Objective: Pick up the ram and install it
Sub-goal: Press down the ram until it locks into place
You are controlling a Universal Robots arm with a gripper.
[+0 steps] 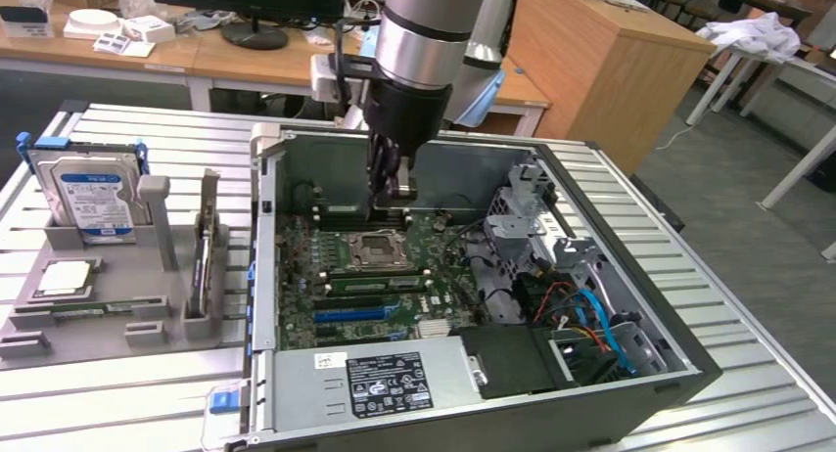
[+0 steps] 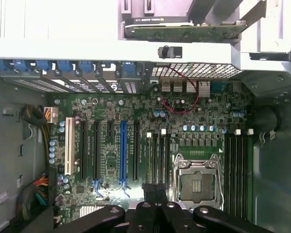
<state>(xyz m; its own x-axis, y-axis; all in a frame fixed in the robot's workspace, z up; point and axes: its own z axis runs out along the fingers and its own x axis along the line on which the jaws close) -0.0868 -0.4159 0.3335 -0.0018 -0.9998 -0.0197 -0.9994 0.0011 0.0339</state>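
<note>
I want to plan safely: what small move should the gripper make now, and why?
Probably a small sideways move. The shut gripper hangs inside the case, high above the motherboard. Whether it holds the ram I cannot tell, so that needs checking first.

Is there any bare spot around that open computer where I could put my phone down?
Yes: the slatted table is bare in front of the grey fixture and right of the computer case. The fixture is crowded with a hard drive; inside the case, the gripper hangs over the motherboard.
</note>
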